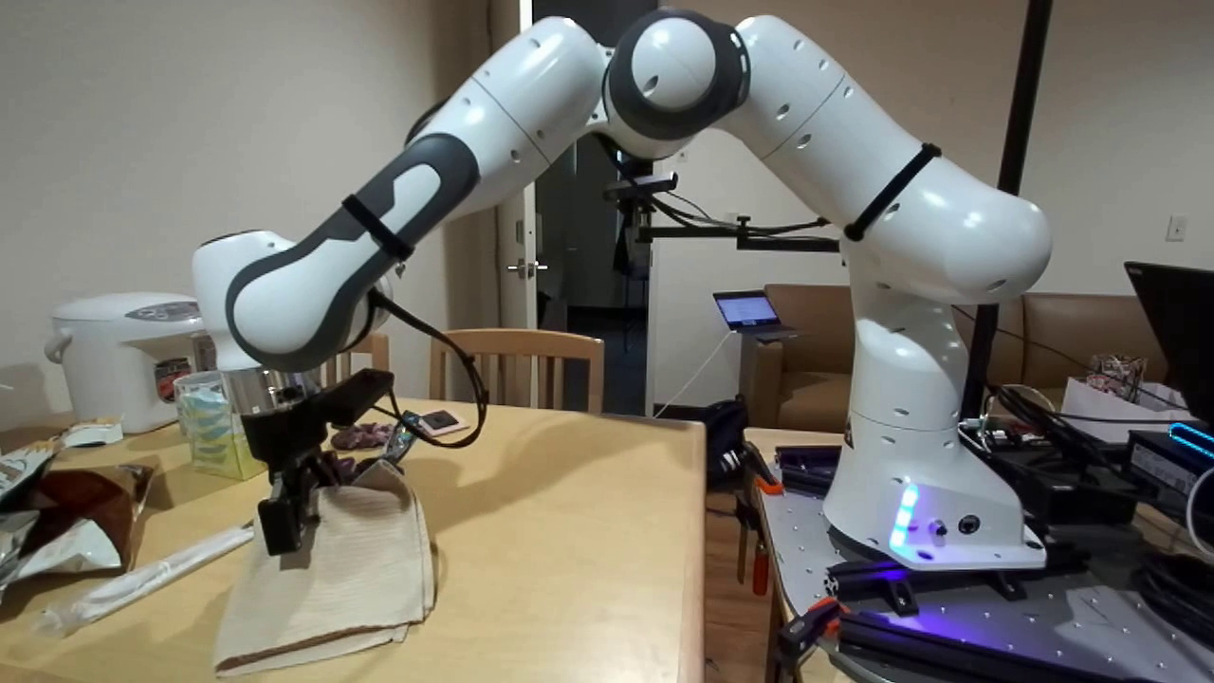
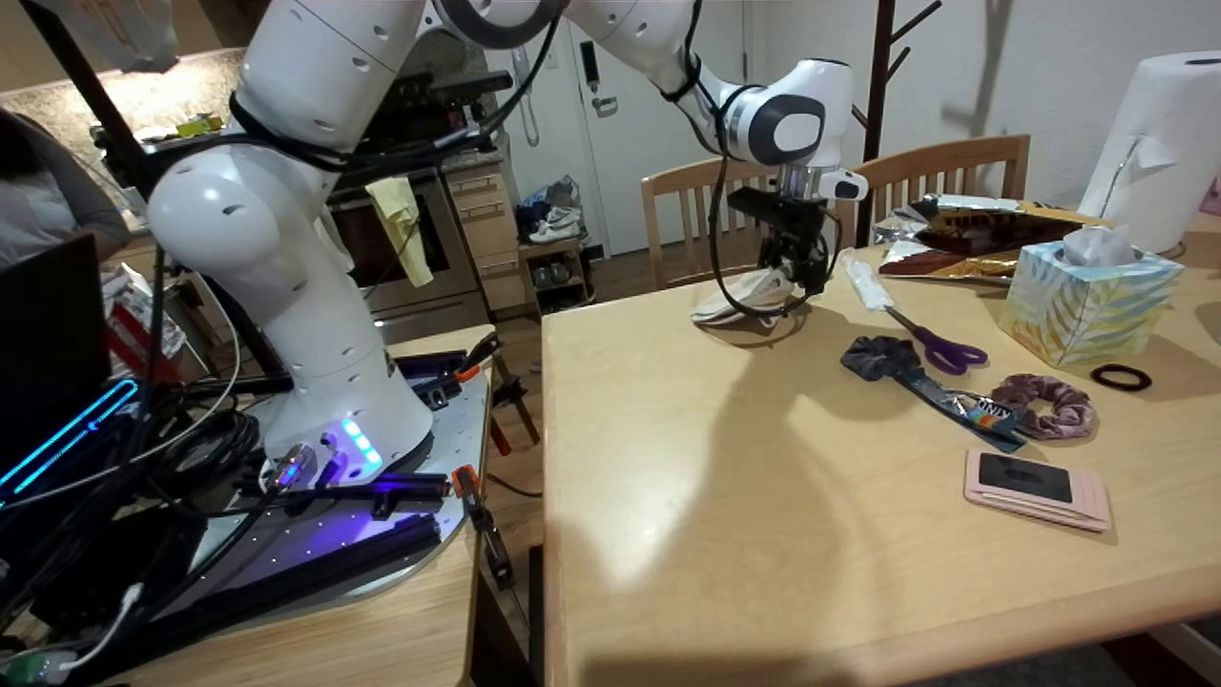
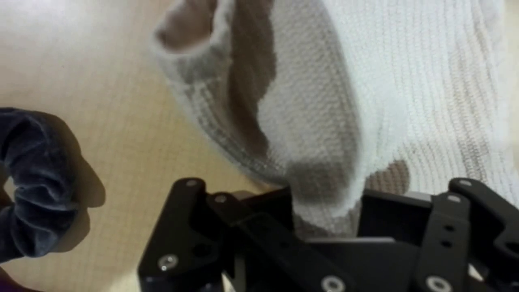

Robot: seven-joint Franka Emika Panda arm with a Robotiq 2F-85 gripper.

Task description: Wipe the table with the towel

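Towel [image 1: 332, 574], cream-beige, ribbed, folded: 1 gathered part pinched in the hand [image 3: 326, 211], remainder draped down over the desk [image 1: 569, 531], though how fully its underside meets the surface is hard to tell. Step in hand, as judged: wiping, the grip already made. Next move calls for light, level pressure and a flat sweep, steering wide of the dark scrunchie [image 3: 36, 182].

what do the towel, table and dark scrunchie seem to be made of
The towel looks like matte textile, perhaps cotton: fine ribs show. The table seems wood or laminate, smooth: tan top, soft sheen. The dark scrunchie is probably velvet, plush-looking: gathered folds catch soft highlights.
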